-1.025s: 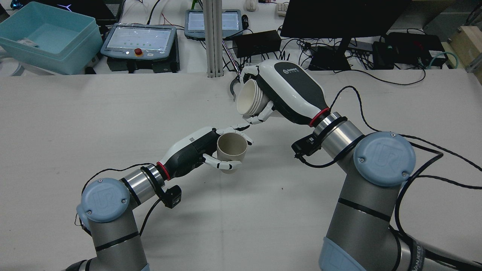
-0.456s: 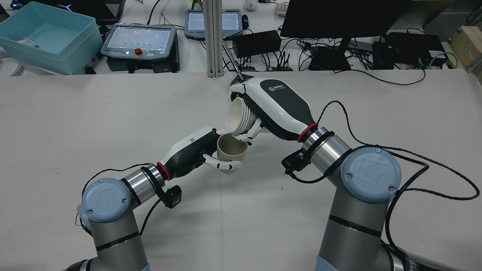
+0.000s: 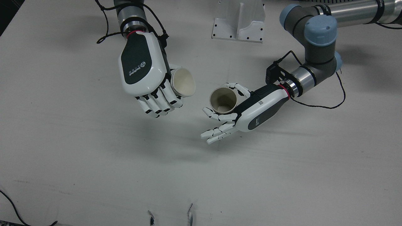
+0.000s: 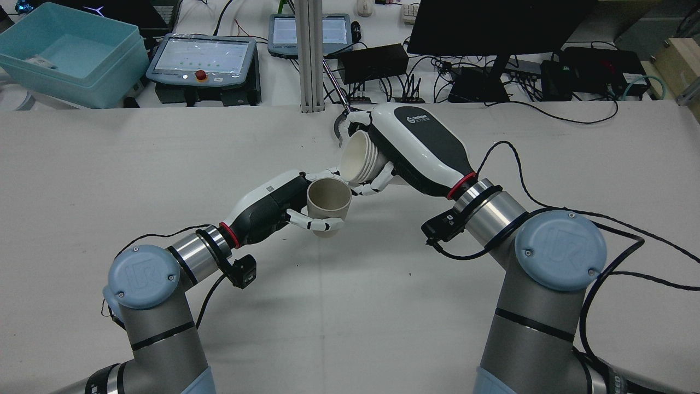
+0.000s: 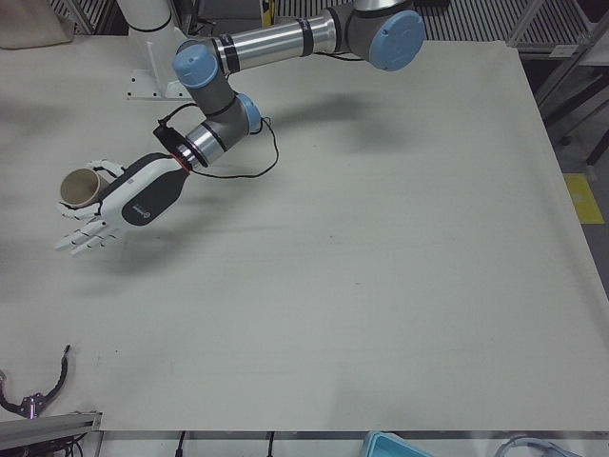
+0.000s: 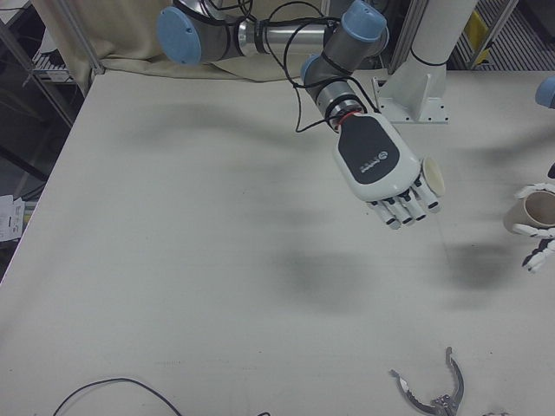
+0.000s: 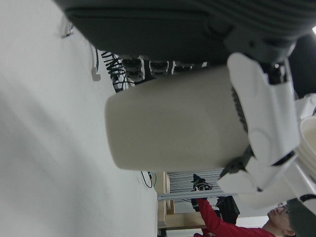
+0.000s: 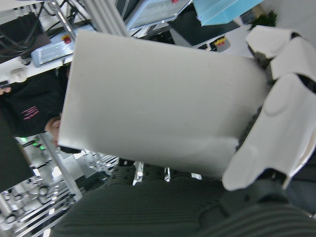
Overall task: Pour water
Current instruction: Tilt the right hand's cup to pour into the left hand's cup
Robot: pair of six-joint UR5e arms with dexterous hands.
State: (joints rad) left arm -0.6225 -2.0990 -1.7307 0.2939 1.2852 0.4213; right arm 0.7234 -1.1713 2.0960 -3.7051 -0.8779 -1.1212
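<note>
The left hand (image 4: 268, 205) has its fingers (image 4: 316, 223) clamped round a tan cup (image 4: 328, 203), held upright above the worktop (image 4: 109, 180) near its middle. The right hand (image 4: 415, 148) has its fingers (image 3: 157, 103) clamped on a white cup (image 4: 358, 158), tipped on its side with its mouth toward the tan cup. In the rear view the white cup's rim lies just above and beside the tan cup's rim; whether they touch cannot be told.

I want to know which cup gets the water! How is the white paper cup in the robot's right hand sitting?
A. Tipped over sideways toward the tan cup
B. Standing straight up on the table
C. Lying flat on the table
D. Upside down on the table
A: the right hand holds the white paper cup in the air, its mouth tilted toward the upright tan cup in the left hand.
</note>
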